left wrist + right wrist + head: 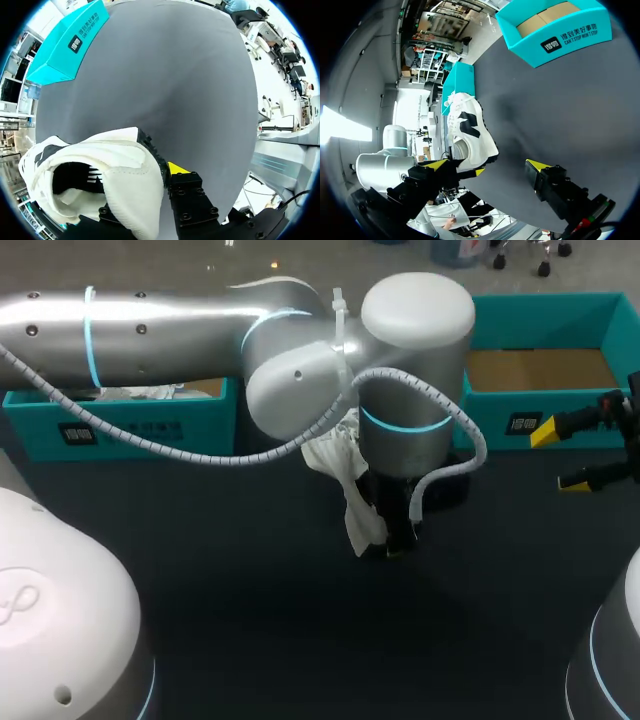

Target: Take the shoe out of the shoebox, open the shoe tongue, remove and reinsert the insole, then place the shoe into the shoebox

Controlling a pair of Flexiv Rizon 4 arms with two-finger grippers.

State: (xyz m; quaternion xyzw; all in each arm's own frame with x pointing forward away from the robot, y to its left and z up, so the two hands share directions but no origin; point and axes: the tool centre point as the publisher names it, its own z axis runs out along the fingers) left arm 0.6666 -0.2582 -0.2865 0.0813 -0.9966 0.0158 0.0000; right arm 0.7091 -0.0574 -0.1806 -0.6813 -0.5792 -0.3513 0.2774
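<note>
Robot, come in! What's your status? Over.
Left tool shut on the white shoe. Right tool open, holding nothing. Shoe out of the teal box. Nothing seen in the way. Over.

The left arm [170, 335] is a brushed-silver tube with glowing cyan rings, small dark screws and rounded white joint caps. A white spiral-wrapped cable [200, 456] runs along it, tied with a white zip tie [339, 312]. The left tool [398, 530] and right tool [487, 165] are black screwed blocks tipped in yellow.
</note>
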